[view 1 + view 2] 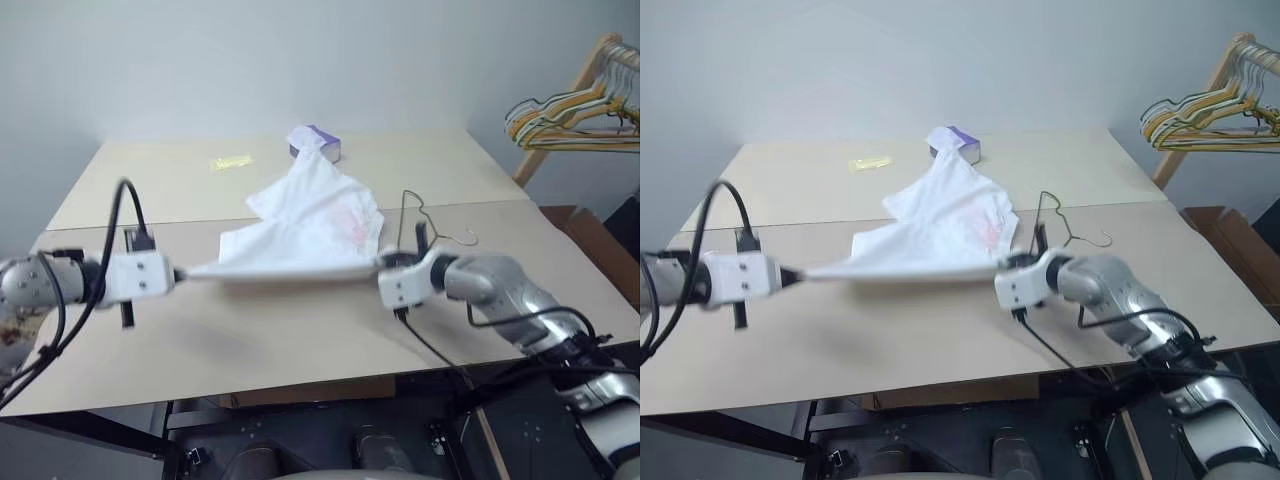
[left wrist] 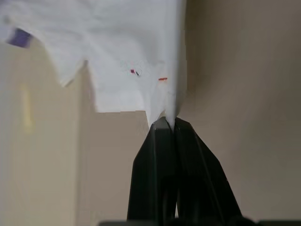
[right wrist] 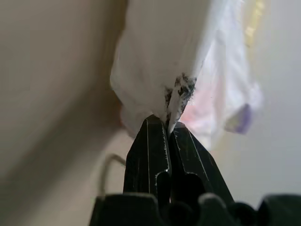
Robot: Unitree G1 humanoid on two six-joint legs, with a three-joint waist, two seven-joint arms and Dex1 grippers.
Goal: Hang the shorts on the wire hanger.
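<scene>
**Now: shorts stretched between both grippers, hanger just past the right one**

I have the white cloth shorts (image 1: 300,235) pinched at both ends: the left gripper (image 2: 168,123) is clamped shut on one corner, the right gripper (image 3: 168,123) clamped shut on the opposite edge. The held edge runs taut and nearly level from one gripper to the other, the rest of the soft, creased cloth trailing away from me onto the beige table (image 1: 300,340). The wire hanger (image 1: 428,225) lies flat just beyond the right gripper, well away from the left, so the right arm is nearer. It is thin, dark, stiff wire; its hook seems to point away from the shorts, though I can't be sure.
</scene>
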